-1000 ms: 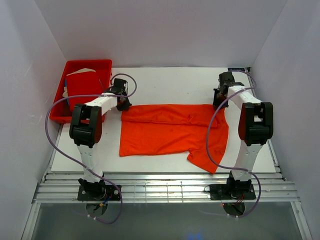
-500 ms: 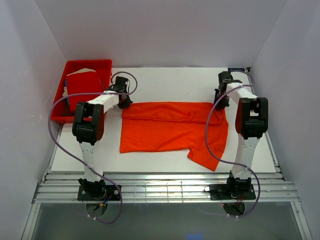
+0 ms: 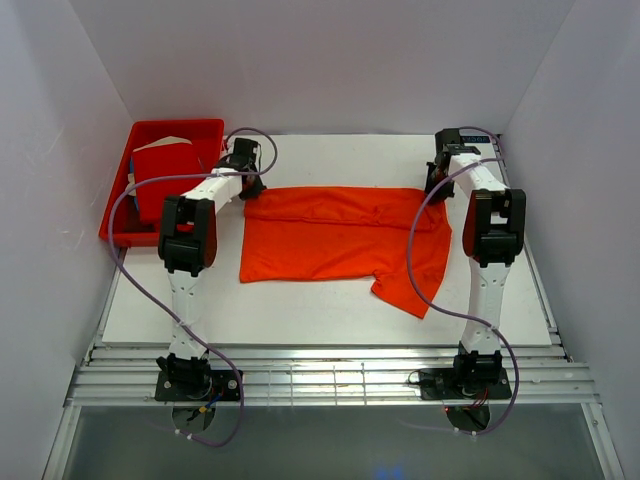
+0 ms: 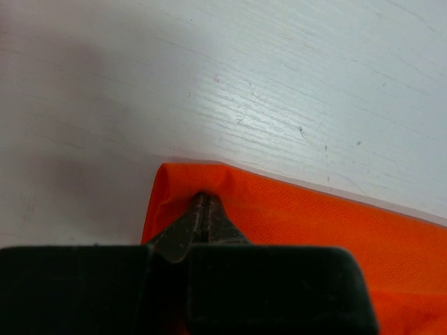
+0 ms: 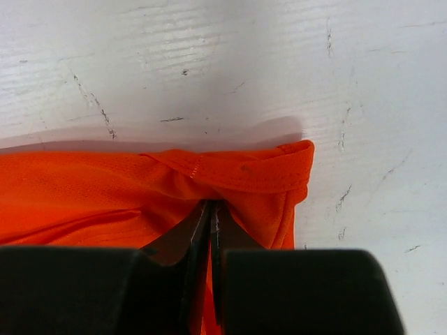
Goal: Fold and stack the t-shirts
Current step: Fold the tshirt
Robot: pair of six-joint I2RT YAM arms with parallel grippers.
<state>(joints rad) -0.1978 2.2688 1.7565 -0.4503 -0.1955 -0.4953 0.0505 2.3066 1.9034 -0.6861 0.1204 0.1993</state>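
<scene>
A: Starting with the orange t-shirt (image 3: 330,245): lying spread sideways across the middle of the white table (image 3: 330,160), looking doubled over along its far edge, trailing one sleeve toward the near right.

B: Being held at both far corners, then?

A: Yes. Clamping on the far-left corner with the left gripper (image 4: 204,204), jaws squeezed together on a tuck of cloth. Doing likewise at the far-right corner with the right gripper (image 5: 210,213), pinching tight just below the stitched hem and bunching the fabric around the tips.

B: Why gripping both ends at once?

A: Probably holding that long edge straight and level, for dragging the whole doubled-over shirt toward the far side of the table. Judging only, though.

B: And the red t-shirt (image 3: 165,172)?

A: Resting inside the red plastic tray (image 3: 175,127) at the far left, just beside the left arm. Looking already folded, possibly waiting as the base of the stack.

B: Watching for anything?

A: Minding that loose sleeve. Dragging unevenly, likely spoiling the fold.
</scene>
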